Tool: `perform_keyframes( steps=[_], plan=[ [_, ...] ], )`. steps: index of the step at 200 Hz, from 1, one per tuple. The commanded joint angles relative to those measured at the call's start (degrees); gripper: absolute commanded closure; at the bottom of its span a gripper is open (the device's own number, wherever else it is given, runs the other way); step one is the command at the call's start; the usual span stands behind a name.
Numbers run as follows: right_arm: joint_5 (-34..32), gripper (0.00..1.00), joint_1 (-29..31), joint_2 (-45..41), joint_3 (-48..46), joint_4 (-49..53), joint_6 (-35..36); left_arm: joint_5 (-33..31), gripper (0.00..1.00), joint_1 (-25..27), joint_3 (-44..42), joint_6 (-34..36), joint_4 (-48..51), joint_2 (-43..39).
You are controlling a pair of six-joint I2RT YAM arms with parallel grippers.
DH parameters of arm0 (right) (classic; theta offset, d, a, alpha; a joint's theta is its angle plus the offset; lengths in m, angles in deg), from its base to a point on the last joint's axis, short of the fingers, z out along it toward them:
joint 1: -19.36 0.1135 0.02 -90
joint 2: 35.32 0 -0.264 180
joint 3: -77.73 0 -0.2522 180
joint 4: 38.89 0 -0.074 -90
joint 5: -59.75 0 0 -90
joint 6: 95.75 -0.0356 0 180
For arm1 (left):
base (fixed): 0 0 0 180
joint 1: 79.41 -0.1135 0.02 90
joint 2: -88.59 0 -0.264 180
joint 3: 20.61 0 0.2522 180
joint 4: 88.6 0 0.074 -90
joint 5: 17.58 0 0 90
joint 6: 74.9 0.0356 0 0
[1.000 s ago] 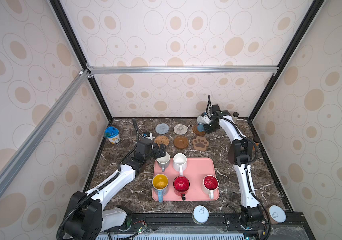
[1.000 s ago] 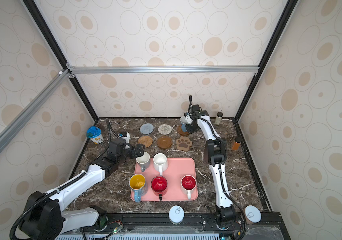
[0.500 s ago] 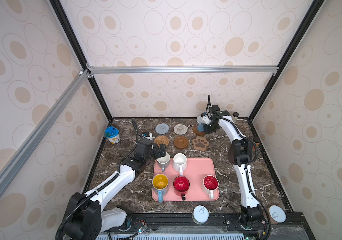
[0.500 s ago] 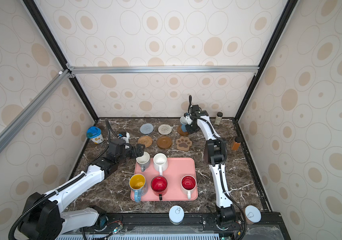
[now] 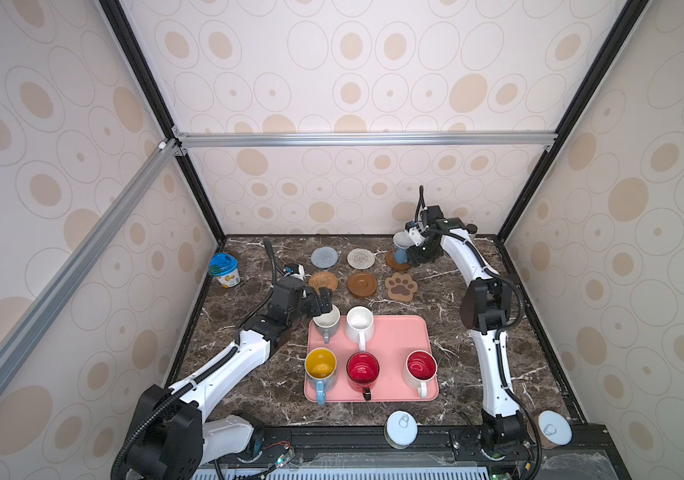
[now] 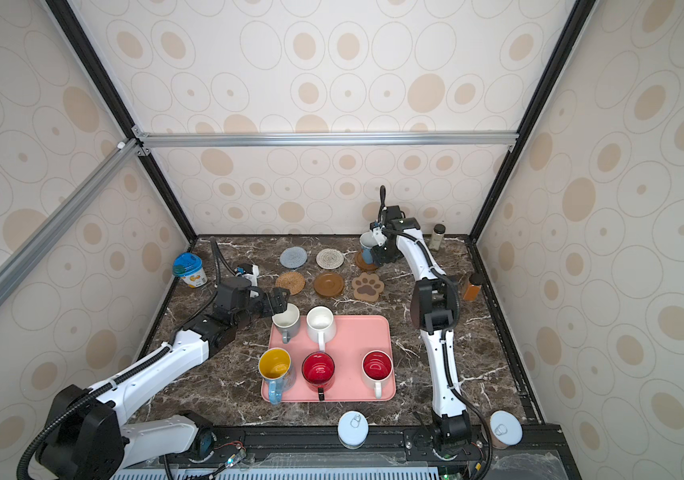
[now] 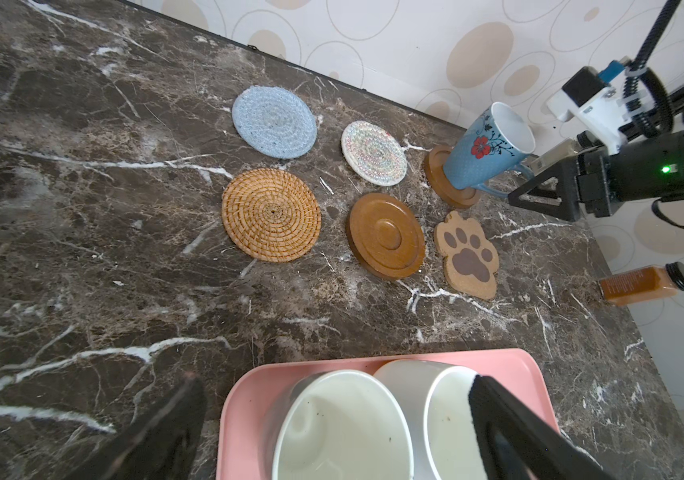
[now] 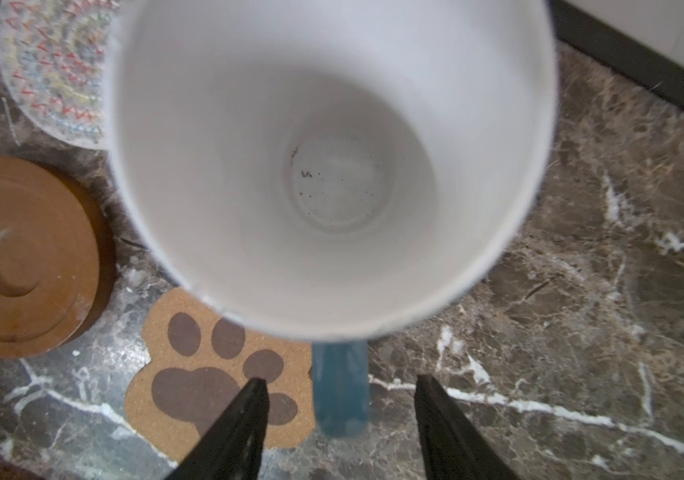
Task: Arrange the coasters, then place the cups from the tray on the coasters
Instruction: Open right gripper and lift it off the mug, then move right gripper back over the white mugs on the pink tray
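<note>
The pink tray (image 5: 394, 332) is lying at the near middle of the marble table (image 5: 248, 374) and is holding five mugs. The grey mug (image 5: 327, 322) and the white mug (image 5: 360, 322) are standing just beside each other along its far edge. The blue mug with yellow inside (image 5: 320, 370), the red mug (image 5: 362, 370) and the white mug with red inside (image 5: 420, 368) are lining its near edge. The left gripper (image 7: 336, 382) is hovering at the grey mug with its jaws spread wide, and one finger (image 7: 485, 399) is showing in front of the neighbouring white mug, which is crowding that side. At the far right the light blue mug (image 7: 485, 149) is standing on a wooden disc (image 7: 435, 166), with a few dark specks lying in its white bottom. The right gripper (image 8: 338, 380) is sitting at this mug's handle with its jaws parted, a gap showing on each side, gripping nothing. To the left, the cream woven coaster (image 5: 361, 258) and the grey-blue coaster (image 5: 324, 257) are lying in the same far row. The rattan coaster (image 5: 323, 281), the second wooden disc (image 5: 362, 284) and the paw coaster (image 5: 401, 286) are forming the nearer row. A blue-lidded tub (image 5: 224, 270) is standing far left, an amber bottle (image 6: 472, 286) and a small jar (image 6: 437, 237) are standing along the right edge, and two white can lids (image 5: 401, 428) are resting at the near edge.
</note>
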Motion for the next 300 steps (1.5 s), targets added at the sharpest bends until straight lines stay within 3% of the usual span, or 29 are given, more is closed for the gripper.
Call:
perform_keyframes(
  steps=[1,54,81,107,159,224,300],
  plan=[
    [1.65,0.37,0.0,-5.87,-1.28,1.02,-0.15,-1.4,0.0,0.43,0.37,0.57,-0.7,-2.14],
    [0.08,0.36,0.0,-16.89,-10.81,0.88,-2.39,-2.44,0.0,0.43,1.15,1.75,-1.21,-2.7],
    [-4.01,0.37,0.0,-22.26,-14.78,4.09,-6.9,-3.5,0.0,0.38,1.91,2.75,-1.21,-2.35],
    [-2.84,0.38,0.5,-29.08,-22.19,4.79,-11.19,-4.47,0.0,0.41,2.41,3.01,-1.85,-1.54],
    [-6.68,0.38,8.55,-39.96,-37.26,3.42,-23.31,-4.95,0.0,0.35,4.05,3.12,-2.48,1.75],
    [-7.8,0.39,25.05,-39.89,-42.42,1.6,-38.79,-6.37,0.0,0.15,4.33,2.94,-2.57,2.31],
    [-4.48,0.39,33.61,-36.81,-43.27,0.09,-46.39,-6.62,0.0,-0.86,3.2,1.85,-2.48,1.87]
  ],
)
